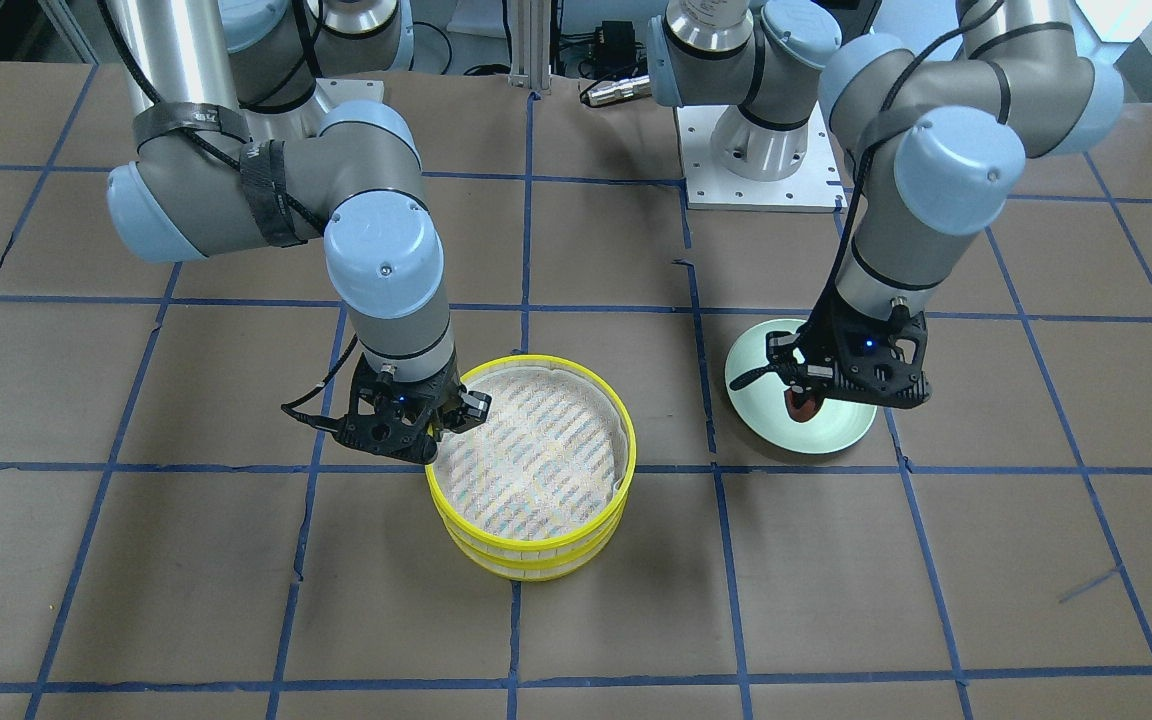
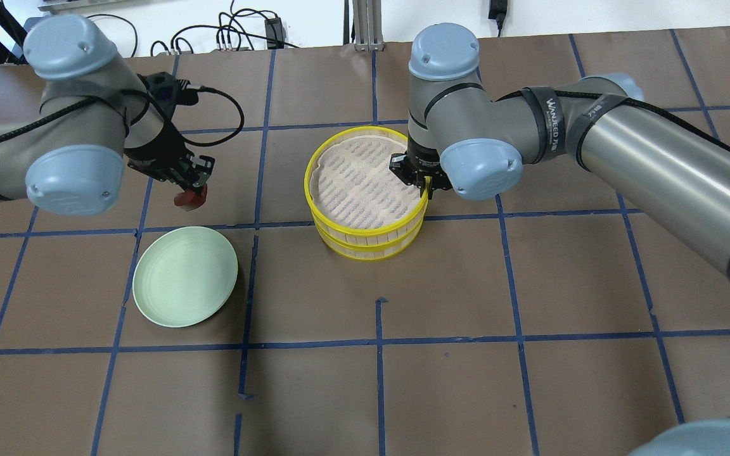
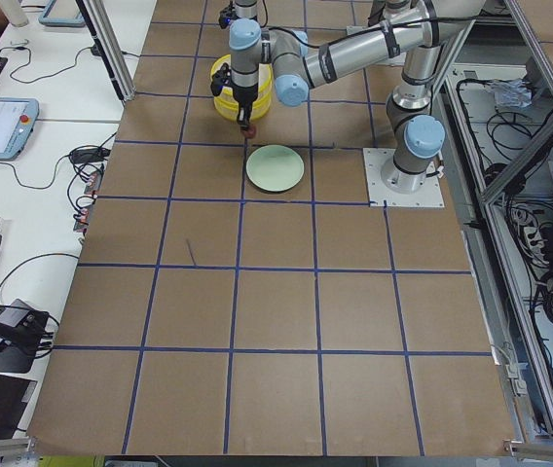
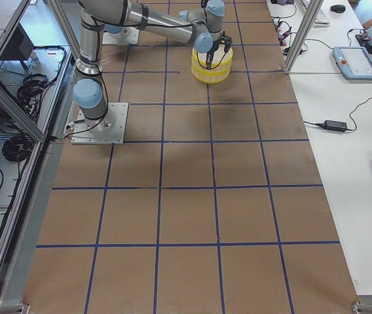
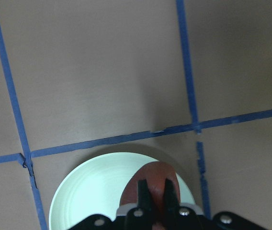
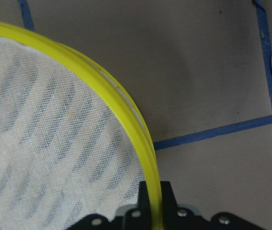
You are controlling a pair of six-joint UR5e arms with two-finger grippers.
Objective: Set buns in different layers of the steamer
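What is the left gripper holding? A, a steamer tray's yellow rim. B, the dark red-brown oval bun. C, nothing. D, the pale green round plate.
B: the left gripper is shut on the dark red-brown oval bun, above the pale green round plate.

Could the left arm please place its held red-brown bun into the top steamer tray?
Probably yes: the top yellow-rimmed steamer tray lies open and bare; the right claw clamps only its rim, on the side away from the left claw.
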